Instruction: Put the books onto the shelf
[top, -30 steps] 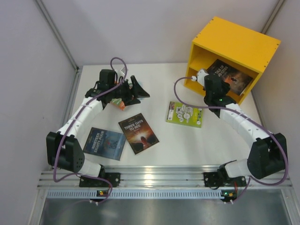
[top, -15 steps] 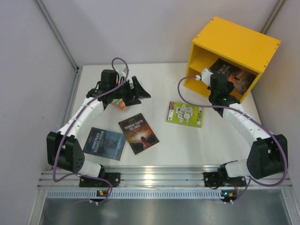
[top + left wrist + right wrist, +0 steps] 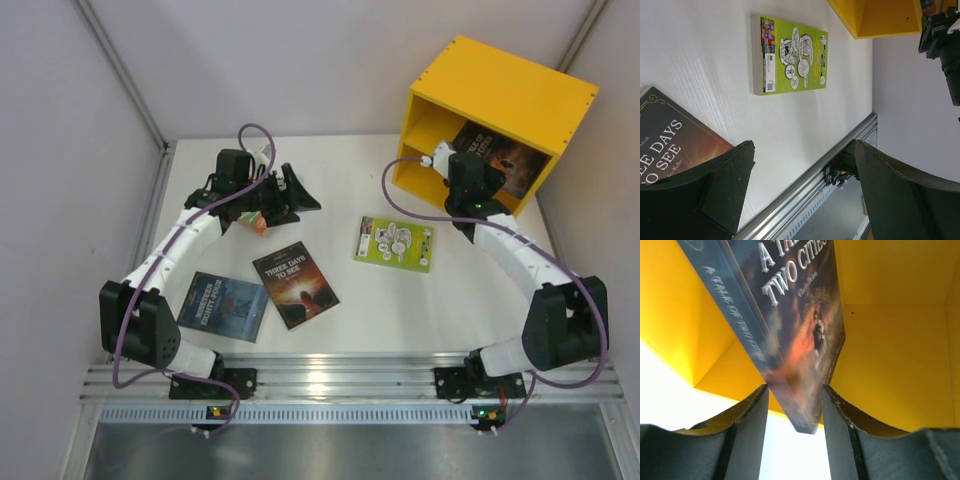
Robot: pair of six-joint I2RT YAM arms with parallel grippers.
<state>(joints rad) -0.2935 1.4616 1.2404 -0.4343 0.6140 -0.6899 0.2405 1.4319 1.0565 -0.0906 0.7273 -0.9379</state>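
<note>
Dark-covered, the book (image 3: 805, 340) leaned tilted inside the yellow shelf (image 3: 500, 85), its near edge between the right tool's (image 3: 795, 387) jaws, clenched or slack I could not tell, so pushing it deeper and upright before backing out seemed wise; the left tool (image 3: 802, 145) gaped empty.

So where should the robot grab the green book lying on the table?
Probably by a thin edge, coming down from above. The green book lies flat on the table with nothing touching it, so only its edges offer a pinch. The end nearer the open left tool looks easiest to reach, and that arm's camera shows the book's pale page edge.
</note>
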